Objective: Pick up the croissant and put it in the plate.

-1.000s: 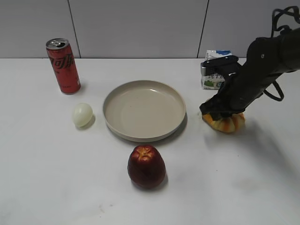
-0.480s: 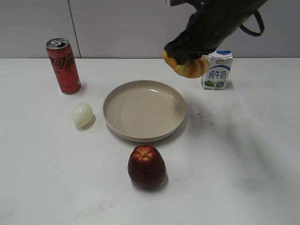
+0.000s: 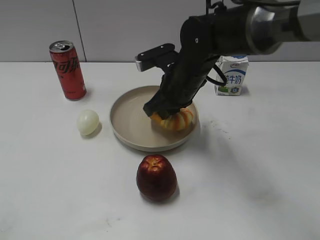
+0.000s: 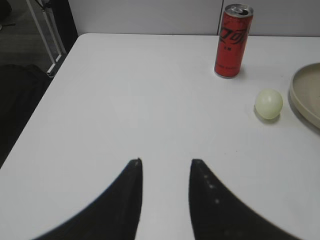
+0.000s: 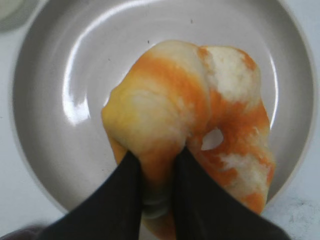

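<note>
One of each thing on the table, and two grippers.

I count one croissant, pinched between the fingers of the right gripper, and one plate directly under that gripper. There is one apple in front of the right gripper, one milk carton behind it to the right side, one egg and one red can to its left. The second gripper, the left gripper, has the same egg and can ahead of it to the right.
</note>
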